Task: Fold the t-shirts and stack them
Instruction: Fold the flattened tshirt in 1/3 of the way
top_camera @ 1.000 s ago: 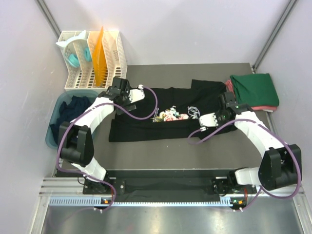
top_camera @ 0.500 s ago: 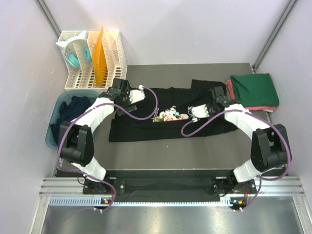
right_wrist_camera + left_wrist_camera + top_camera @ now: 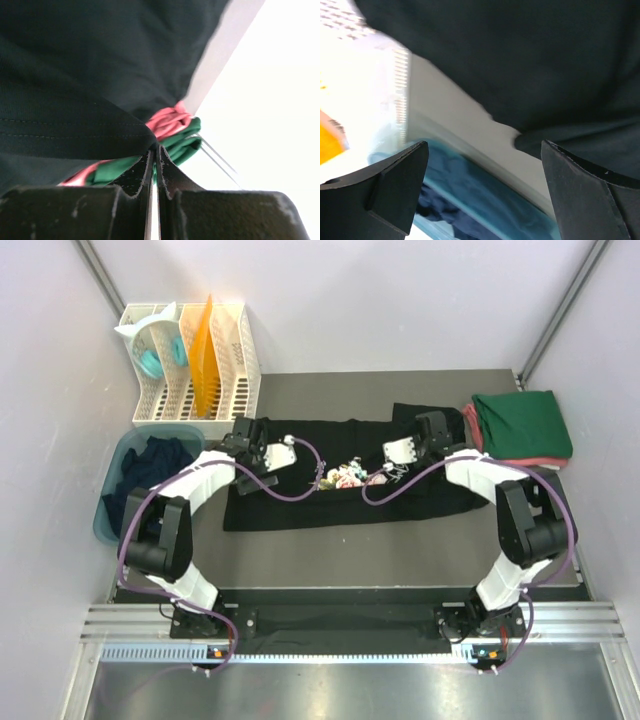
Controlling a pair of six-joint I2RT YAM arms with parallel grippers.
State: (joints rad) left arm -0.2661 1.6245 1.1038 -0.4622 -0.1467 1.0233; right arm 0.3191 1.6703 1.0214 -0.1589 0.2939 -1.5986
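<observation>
**Shallow pinch could slip**

A black t-shirt point(image 3: 300, 505) lies spread flat, one end just beside the folded green-and-red stack point(image 3: 520, 425). Toward that end the right gripper point(image 3: 154, 147) is clamped on a small ridge of its cloth. Over the end farthest from the stack, the left gripper point(image 3: 484, 145) gapes wide, empty. Pulling may also drag the stack.

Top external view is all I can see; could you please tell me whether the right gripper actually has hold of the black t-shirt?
Observer: Yes. In the right wrist view, the right gripper is shut, with a stitched fold of the black t-shirt pinched at its tips.
Operator: Thank you. Is the left gripper holding anything?
Observer: No. In its wrist view it is wide open and empty, with the teal tub visible beyond the gap.
</observation>
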